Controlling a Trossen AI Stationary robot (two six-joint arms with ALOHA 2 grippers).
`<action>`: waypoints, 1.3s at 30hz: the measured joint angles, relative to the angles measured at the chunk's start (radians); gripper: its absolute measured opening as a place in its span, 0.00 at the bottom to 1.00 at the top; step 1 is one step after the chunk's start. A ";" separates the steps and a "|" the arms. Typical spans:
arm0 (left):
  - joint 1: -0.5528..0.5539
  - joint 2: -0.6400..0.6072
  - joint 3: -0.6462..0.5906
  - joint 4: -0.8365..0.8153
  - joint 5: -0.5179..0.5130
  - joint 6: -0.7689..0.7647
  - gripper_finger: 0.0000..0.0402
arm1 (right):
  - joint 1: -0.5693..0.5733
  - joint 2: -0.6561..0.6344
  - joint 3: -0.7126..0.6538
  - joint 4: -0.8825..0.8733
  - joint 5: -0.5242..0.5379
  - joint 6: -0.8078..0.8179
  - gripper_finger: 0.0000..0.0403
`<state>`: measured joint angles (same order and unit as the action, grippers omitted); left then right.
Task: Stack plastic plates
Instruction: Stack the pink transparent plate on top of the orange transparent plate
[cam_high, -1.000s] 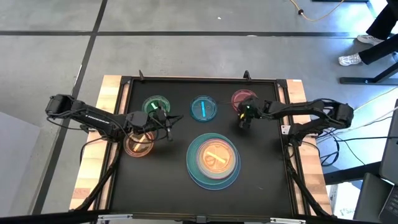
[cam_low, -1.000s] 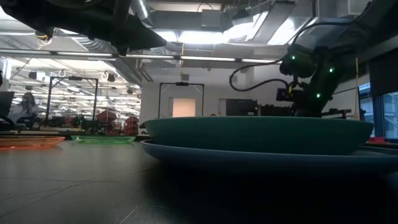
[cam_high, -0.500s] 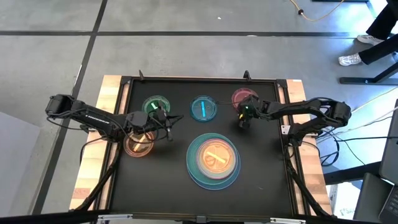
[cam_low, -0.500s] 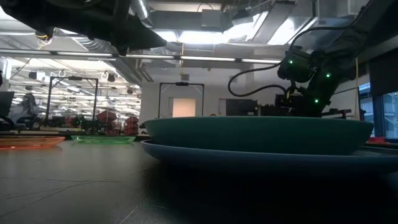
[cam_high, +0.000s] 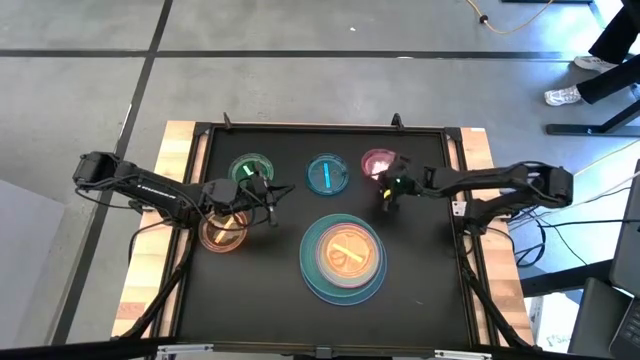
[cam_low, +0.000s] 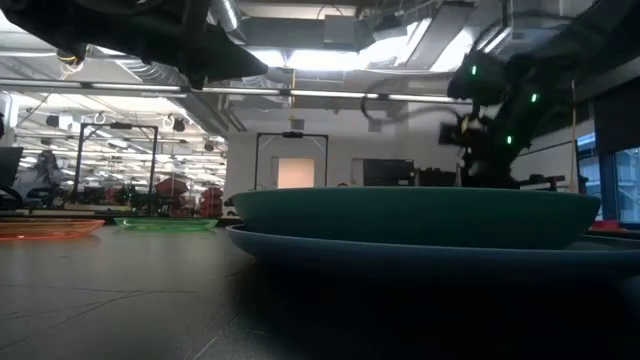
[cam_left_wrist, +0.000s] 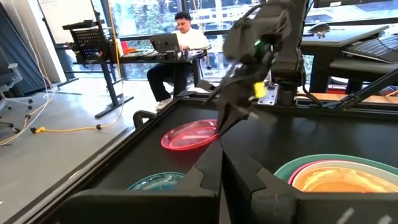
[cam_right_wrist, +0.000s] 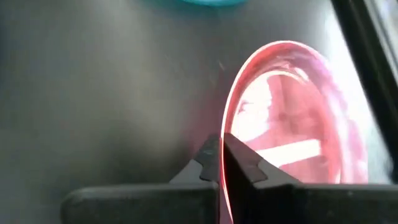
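Observation:
A stack of large plates (cam_high: 341, 258), teal and blue below with pink and orange dishes on top, sits at the table's middle near side. Small translucent plates lie flat on the mat: green (cam_high: 250, 168), blue (cam_high: 327, 174) and orange (cam_high: 222, 232). The small pink plate (cam_high: 380, 162) is at the far right, with my right gripper (cam_high: 385, 192) shut on it. My left gripper (cam_high: 268, 203) hangs shut and empty between the orange and green plates. My right gripper pinches the pink plate's rim (cam_right_wrist: 225, 134) on its near side between its two fingers. The fingers come from above, slanting down, and close across the rim's thin edge. The plate is tilted, its held side (cam_left_wrist: 213, 127) raised and its far side low by the mat.
The black mat (cam_high: 260, 300) is framed by a raised border (cam_high: 320, 128). Open mat lies at the near left and near right of the stack. A person sits at a desk (cam_left_wrist: 180, 37) beyond the table's right side.
My right gripper has shut on the pink plate's near rim, then risen and shifted a little toward the table's left. The pink plate has shifted slightly left with it and now stands tilted, its held side raised.

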<state>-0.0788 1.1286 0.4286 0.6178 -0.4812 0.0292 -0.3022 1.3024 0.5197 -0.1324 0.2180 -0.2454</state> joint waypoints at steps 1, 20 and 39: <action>0.000 0.000 0.000 0.000 0.000 0.000 0.00 | 0.030 -0.016 0.012 -0.015 0.002 0.006 0.01; 0.000 0.000 0.000 0.000 0.000 0.000 0.00 | 0.637 -0.074 0.154 0.046 -0.129 0.182 0.00; 0.000 0.000 -0.001 0.004 0.000 0.000 0.00 | 0.760 0.116 0.154 0.202 -0.187 0.267 0.04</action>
<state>-0.0788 1.1282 0.4274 0.6216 -0.4808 0.0288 0.4580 1.4184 0.6739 0.0692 0.0310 0.0214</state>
